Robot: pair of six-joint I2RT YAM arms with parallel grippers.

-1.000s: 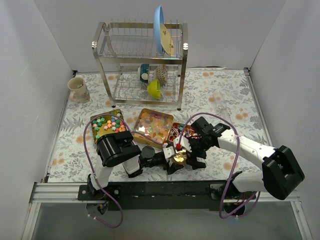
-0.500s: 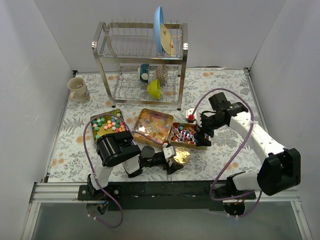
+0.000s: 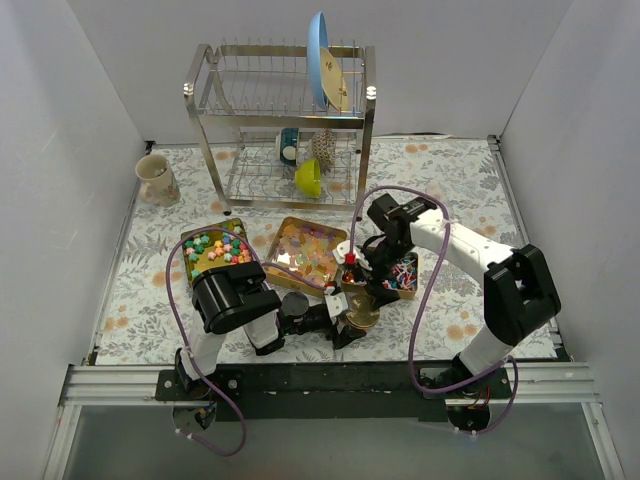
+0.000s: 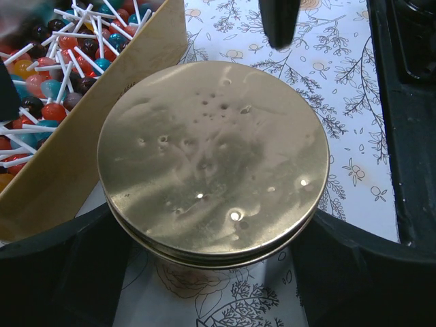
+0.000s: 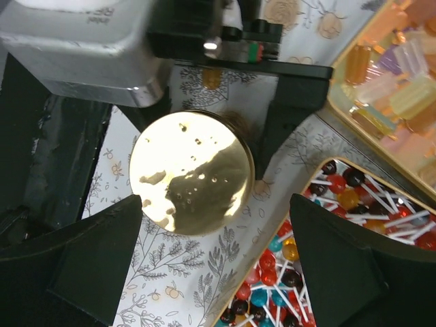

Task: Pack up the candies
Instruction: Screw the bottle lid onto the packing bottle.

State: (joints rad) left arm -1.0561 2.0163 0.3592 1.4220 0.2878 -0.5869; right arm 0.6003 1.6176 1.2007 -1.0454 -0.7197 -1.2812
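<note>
Three open gold tins hold the candies: multicoloured pieces (image 3: 215, 247), translucent oblong blocks in several colours, and lollipop-like sweets on white sticks (image 3: 400, 277) (image 4: 41, 68) (image 5: 272, 272). A round gold lidded tin (image 3: 362, 313) (image 4: 211, 157) (image 5: 192, 172) stands in front of the lollipop tin. My left gripper (image 3: 352, 318) (image 4: 211, 231) is shut on it, one finger against each side. My right gripper (image 3: 362, 272) (image 5: 218, 272) hovers open above the spot between the round tin and the lollipop tin, with nothing between its fingers.
A steel dish rack (image 3: 280, 120) stands at the back with a blue plate (image 3: 322, 60) and a yellow-green bowl (image 3: 309, 177). A mug (image 3: 157, 180) sits at the back left. The black base rail (image 3: 300, 378) runs along the near edge.
The right gripper left the round gold tin, swung out to the right and back, and now hangs over the tin again. The left gripper and the tin have not moved.
</note>
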